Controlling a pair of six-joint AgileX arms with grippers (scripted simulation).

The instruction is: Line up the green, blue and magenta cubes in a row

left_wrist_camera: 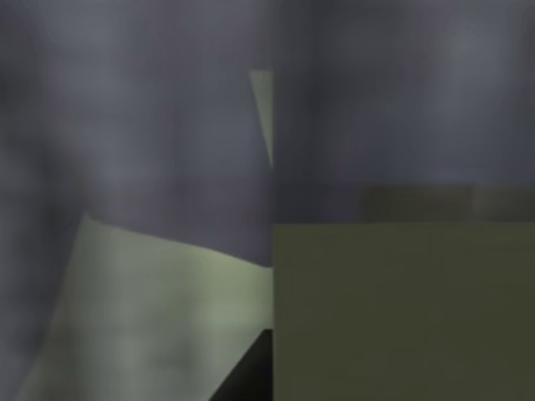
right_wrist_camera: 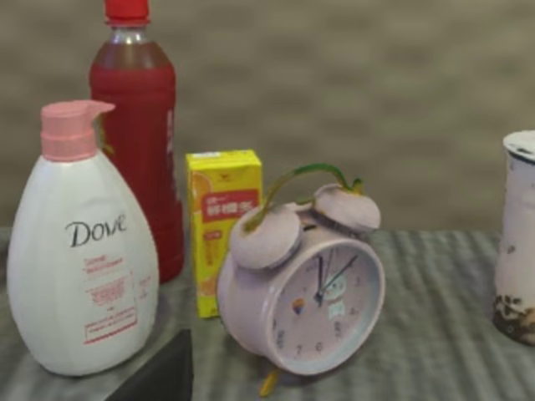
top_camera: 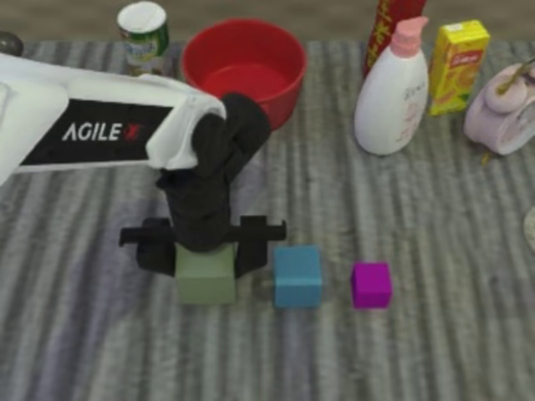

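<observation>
Far left, back edge: a can (top_camera: 144, 35) with a white lid, and beside it a red bowl (top_camera: 244, 67). My left arm reaches in from the left, passing in front of both. My left gripper (top_camera: 206, 255) hangs over the green cube (top_camera: 206, 278), its fingers (top_camera: 155, 249) spread to either side of the cube's back part; whether the pads touch the cube I cannot tell. In the left wrist view the green cube (left_wrist_camera: 401, 309) fills the lower part of the frame at close range.

Just right of the green cube stands the blue cube (top_camera: 298, 276), a narrow gap between them. Further right, apart from it, stands the magenta cube (top_camera: 371, 285). All three rest on the striped grey table (top_camera: 435, 251) in one row, near the front.

Back right: a red bottle (top_camera: 389, 25), a white pump bottle (top_camera: 391, 92), a yellow carton (top_camera: 457, 65) and a pale alarm clock (top_camera: 506, 113), well behind the cubes. My right gripper is out of the top view; its wrist view faces the clock (right_wrist_camera: 303, 280) and a white cup (right_wrist_camera: 518, 238).
</observation>
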